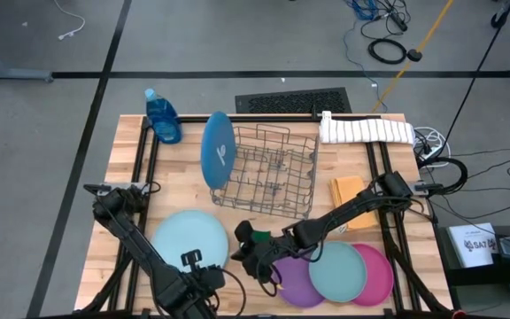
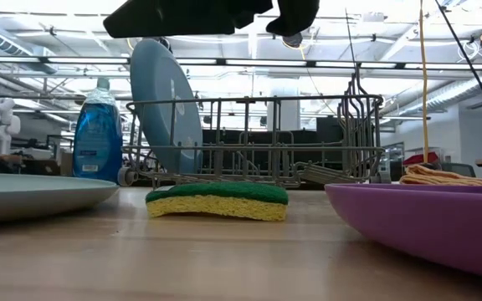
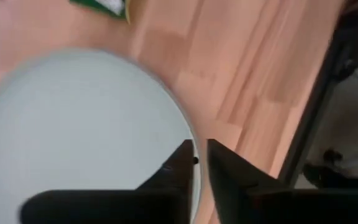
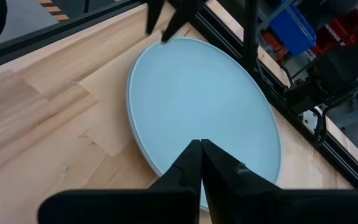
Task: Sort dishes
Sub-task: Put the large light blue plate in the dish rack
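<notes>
The large pale-blue plate (image 1: 189, 235) lies flat on the table near its near-left corner. My left gripper (image 1: 193, 260) hangs above the plate's near rim, fingers nearly together (image 3: 199, 158). My right gripper (image 1: 242, 254) is shut (image 4: 201, 146) and hangs above the table just right of that plate, beside the green sponge (image 1: 242, 235). The deep-blue plate (image 1: 218, 149) stands on edge at the left end of the grey wire rack (image 1: 273, 173). The purple plate (image 1: 295, 279), teal plate (image 1: 339, 270) and pink plate (image 1: 381, 275) overlap in a row near the near edge. My left gripper is in the air above the pale-blue plate's near rim (image 3: 193, 146), one finger over the plate's face and one outside the rim above the wood. It comes from above, pointing down. The plate lies flat on the table.
A blue soap bottle (image 1: 162, 115) stands at the far-left corner. A rolled white towel (image 1: 366, 130) lies at the far-right corner, and an orange cloth (image 1: 352, 190) lies right of the rack. The sponge (image 2: 216, 199) lies between the pale-blue plate (image 2: 32, 196) and the purple plate (image 2: 425, 217).
</notes>
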You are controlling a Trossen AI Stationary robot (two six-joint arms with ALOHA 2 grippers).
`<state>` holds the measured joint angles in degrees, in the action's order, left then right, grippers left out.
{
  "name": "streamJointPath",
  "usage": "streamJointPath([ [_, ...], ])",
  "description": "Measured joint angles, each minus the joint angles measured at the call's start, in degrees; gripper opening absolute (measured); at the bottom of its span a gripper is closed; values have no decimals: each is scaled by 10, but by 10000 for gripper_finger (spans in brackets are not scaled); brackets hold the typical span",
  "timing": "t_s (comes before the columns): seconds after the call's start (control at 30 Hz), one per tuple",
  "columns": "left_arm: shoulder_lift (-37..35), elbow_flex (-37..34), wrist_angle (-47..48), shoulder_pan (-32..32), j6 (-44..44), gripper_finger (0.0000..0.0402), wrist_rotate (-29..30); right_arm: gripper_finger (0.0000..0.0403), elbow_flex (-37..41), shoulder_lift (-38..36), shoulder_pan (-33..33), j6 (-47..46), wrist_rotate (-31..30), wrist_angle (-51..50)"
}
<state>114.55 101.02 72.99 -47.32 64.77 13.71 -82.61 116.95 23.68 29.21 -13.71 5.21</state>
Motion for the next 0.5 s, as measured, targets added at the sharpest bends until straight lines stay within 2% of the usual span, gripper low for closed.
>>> streamJointPath([
  [0.17, 0, -66, -45, -3, 9, 129, -28, 4, 0, 0, 0, 2, 0, -12],
  [0.27, 1, -96, -85, -5, 9, 160, -71, 4, 0, 0, 0, 2, 0, -13],
  [0.5, 0, -141, -133, -19, -11, 182, -118, 4, 0, 0, 0, 0, 0, -12],
])
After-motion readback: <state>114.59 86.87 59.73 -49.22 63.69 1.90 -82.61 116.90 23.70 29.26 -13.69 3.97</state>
